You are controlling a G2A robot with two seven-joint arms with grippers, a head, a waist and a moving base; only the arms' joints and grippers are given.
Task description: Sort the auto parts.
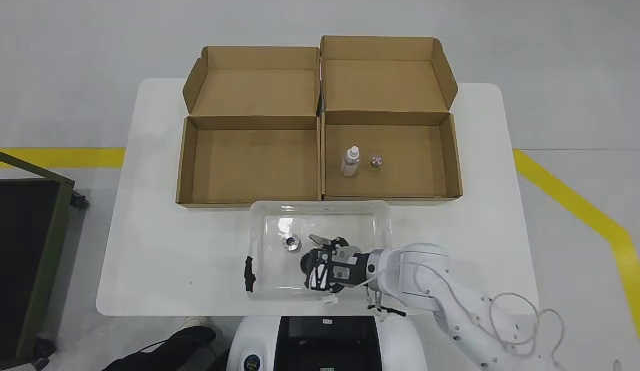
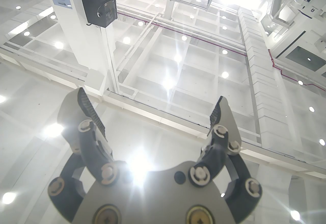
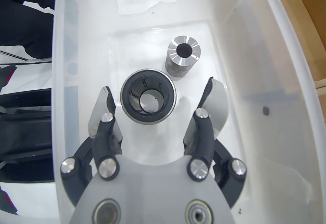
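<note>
Clear tub [image 3: 56,69] holds a bearing [image 3: 149,119] and a collet [image 3: 178,67], both upright, bores up. Right pincer [image 3: 158,85] is wide open, empty.

top cam overhead, R wrist inside bin [image 3: 257,62]

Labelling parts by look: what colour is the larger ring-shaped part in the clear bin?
Ring-shaped part: silver rim, black inside; best in right wrist view.

Glossy translucent plastic bin [image 3: 254,31]; 2 shiny smooth metal parts, bearing [image 3: 132,107] and collet [image 3: 178,67]; matt cardboard boxes [image 1: 250,161]
</note>
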